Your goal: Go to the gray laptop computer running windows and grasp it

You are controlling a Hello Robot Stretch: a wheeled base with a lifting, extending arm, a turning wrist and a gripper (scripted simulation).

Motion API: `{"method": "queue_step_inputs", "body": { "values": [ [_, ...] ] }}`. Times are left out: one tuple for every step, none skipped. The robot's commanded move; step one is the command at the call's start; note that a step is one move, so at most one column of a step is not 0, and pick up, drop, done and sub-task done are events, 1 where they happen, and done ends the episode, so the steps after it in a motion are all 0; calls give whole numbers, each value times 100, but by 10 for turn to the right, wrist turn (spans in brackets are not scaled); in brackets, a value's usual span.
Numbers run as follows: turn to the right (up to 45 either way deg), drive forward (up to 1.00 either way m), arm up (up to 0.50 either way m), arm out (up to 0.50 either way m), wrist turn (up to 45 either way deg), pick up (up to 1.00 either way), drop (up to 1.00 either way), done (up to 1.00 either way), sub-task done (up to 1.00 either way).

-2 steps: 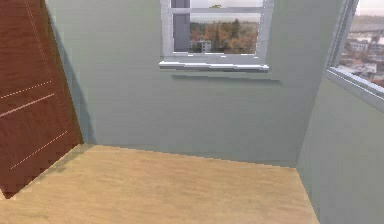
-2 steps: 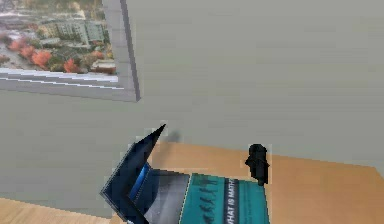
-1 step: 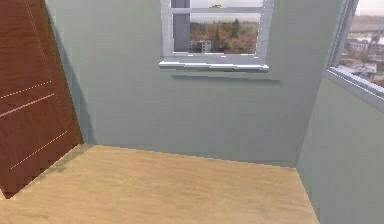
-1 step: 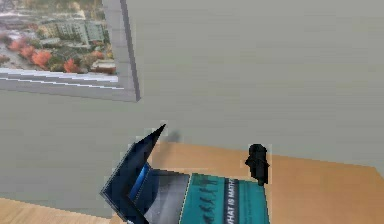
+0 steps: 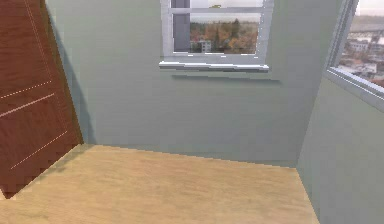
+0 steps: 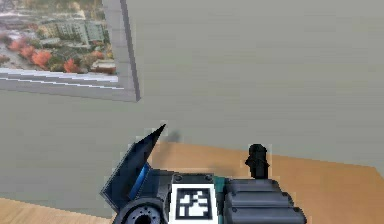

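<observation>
I judge I am at the grasping step: I face a corner with a white-framed glass window (image 5: 215, 30) and a dark brown panelled wooden door (image 5: 30, 90), and next I must keep my base still and grasp the laptop with my arm. The gray laptop computer lies right by my pincer (image 6: 148, 150). I cannot tell whether the pincer is released, clenched or carrying anything.

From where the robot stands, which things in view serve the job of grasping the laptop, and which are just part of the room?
For the job:
laptop
gripper
arm

Just there:
door
window
side window
floor
</observation>
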Motion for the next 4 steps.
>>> {"method": "queue_step_inputs", "body": {
  "values": [
    [0, 0, 0, 0, 450, 0, 0, 0, 0],
    [0, 0, 0, 0, 450, 0, 0, 0, 0],
    [0, 0, 0, 0, 450, 0, 0, 0, 0],
    [0, 0, 0, 0, 300, 0, 0, 0, 0]
  ]
}}
